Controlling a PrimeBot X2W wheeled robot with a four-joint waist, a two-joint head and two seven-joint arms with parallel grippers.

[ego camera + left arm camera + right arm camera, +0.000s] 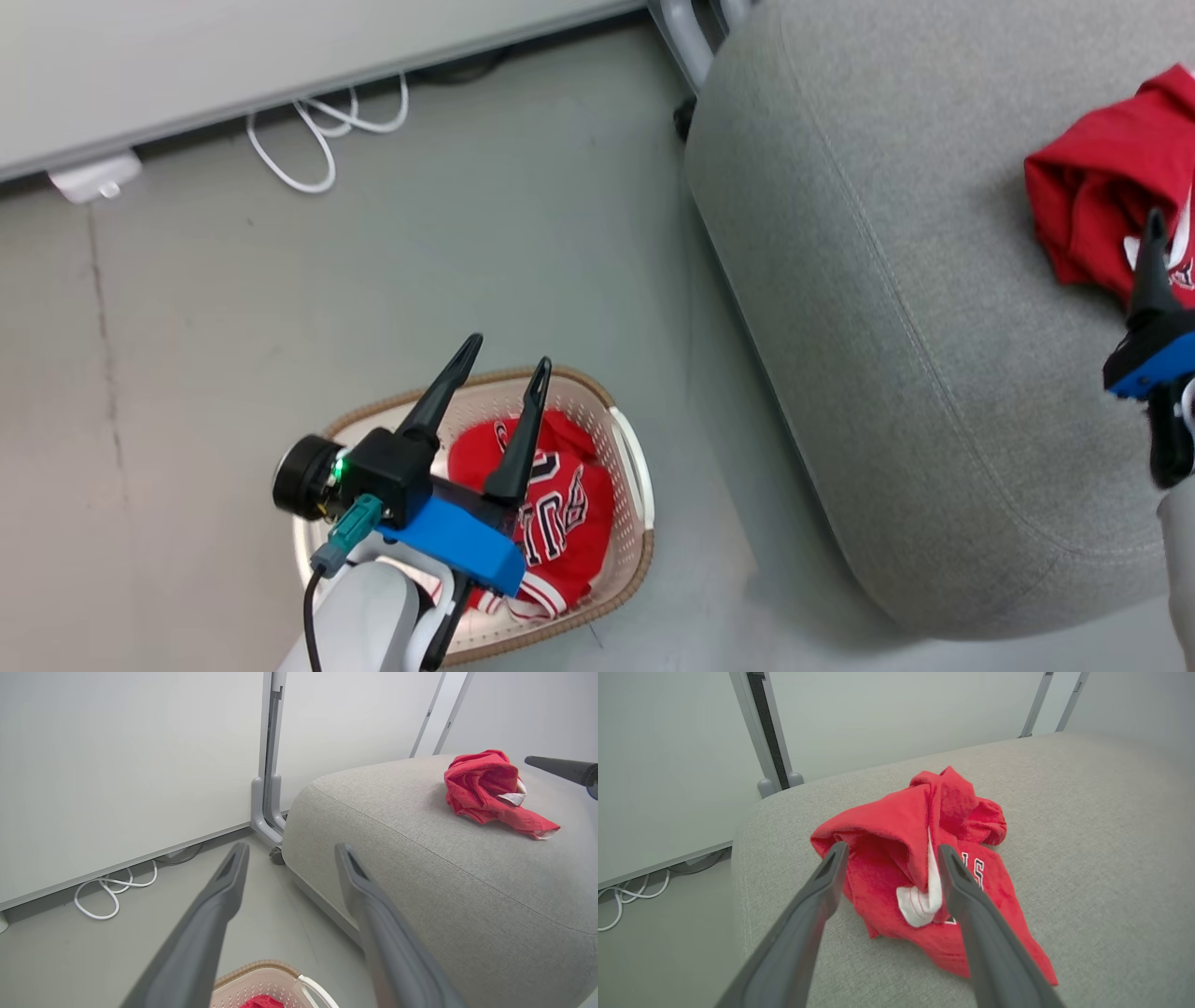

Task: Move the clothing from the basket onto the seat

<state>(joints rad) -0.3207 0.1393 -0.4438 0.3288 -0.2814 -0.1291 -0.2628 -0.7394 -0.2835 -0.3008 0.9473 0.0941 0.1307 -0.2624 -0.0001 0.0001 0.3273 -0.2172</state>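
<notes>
The red jersey (pixel 560 504) with black-and-white lettering lies crumpled in the cream basket (pixel 635 467) on the floor. My left gripper (pixel 510 350) hangs open above the basket, its fingers (pixel 219 896) empty and apart. Another lettered red shirt (pixel 896 826) lies bunched on the grey seat (pixel 887 327) near its right side. My right gripper (pixel 892 849) is open, one finger on each side of the shirt's heap and just above it, gripping nothing. One of its fingers (pixel 1152 271) shows at the head view's right edge, over the shirt (pixel 1092 196).
A white cable (pixel 317 140) loops on the grey floor by the wall panel, with a white plug block (pixel 93 177) to its left. A grey metal post foot (pixel 266 812) stands at the seat's far corner. Bare floor lies between basket and seat.
</notes>
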